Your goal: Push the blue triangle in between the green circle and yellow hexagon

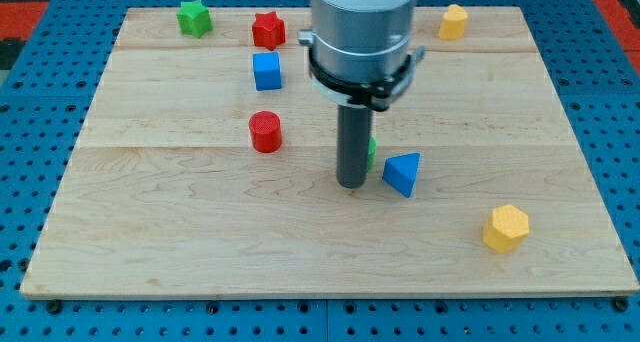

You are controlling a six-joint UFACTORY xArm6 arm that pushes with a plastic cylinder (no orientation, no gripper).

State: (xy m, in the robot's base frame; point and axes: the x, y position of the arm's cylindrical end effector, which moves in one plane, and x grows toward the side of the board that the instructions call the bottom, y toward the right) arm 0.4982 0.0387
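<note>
The rod hides nearly all of the green block (372,152) near the table's middle, so only a sliver pokes out and its shape can't be made out. The arm's grey housing (362,27) is cut off at the view's top edge.

Green block (372,150) crowds blue triangle (402,172); yellow hexagon (506,227) stands apart.

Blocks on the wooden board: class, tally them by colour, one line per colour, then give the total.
Green: 2, the green star and a green block mostly hidden behind my tip
Red: 2, the red star and the red cylinder
Blue: 2, the blue cube and the blue triangle
Yellow: 2, the yellow hexagon and a yellow block
Total: 8
</note>
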